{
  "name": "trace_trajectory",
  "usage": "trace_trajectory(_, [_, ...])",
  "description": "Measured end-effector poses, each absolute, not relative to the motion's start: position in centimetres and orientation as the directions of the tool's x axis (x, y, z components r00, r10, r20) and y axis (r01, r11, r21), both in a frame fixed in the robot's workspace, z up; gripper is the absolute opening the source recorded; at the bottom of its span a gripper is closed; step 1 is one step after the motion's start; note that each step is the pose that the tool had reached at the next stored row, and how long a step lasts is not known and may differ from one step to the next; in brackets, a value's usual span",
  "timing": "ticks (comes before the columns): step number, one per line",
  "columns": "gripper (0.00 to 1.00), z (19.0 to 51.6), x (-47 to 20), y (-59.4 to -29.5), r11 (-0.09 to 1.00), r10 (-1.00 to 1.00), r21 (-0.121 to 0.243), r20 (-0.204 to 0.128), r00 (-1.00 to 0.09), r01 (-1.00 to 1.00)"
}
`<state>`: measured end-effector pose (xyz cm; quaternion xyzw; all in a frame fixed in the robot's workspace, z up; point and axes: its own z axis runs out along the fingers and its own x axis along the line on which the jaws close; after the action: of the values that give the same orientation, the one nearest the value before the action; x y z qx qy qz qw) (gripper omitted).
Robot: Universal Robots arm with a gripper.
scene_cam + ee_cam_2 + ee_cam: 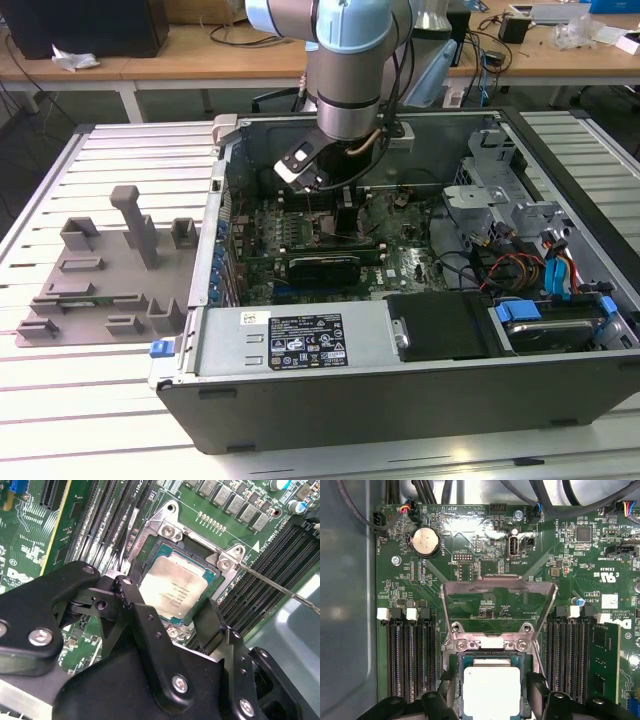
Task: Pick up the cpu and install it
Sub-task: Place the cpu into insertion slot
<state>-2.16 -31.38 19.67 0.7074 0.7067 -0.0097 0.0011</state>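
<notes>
At the exterior view's left, well apart from the work: grey moulded tray on the slatted table. Further right, open computer case, with the arm reaching down inside and the gripper low over the far part of the green motherboard. At the exterior view's right, drive bays and coloured cables, not involved.

In both wrist views, the cpu lying flat and square inside the metal-framed socket, silvery top up, with no tilt to be made out. Gripper straddling it: fingers parted just wider than the chip, one at each of two opposite sides, with a sliver of socket showing between finger and chip edge in the second wrist view. Nothing clamped, by the look of it. Load plate hinged up and open at one end of the socket in the first wrist view; thin lever swung out beside the memory slots.

Judged as the seating step: chip down in place, no grip on it, plate not yet closed. Calls next for a straight, clean move away from the board, without any sideways brush against chip or socket frame, to avoid unseating it.
</notes>
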Motion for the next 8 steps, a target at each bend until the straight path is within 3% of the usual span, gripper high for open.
trace_trajectory(8, [0.68,22.1,-2.2,-31.4,-0.001,1.000,-0.012,-0.015,0.001,1.000])
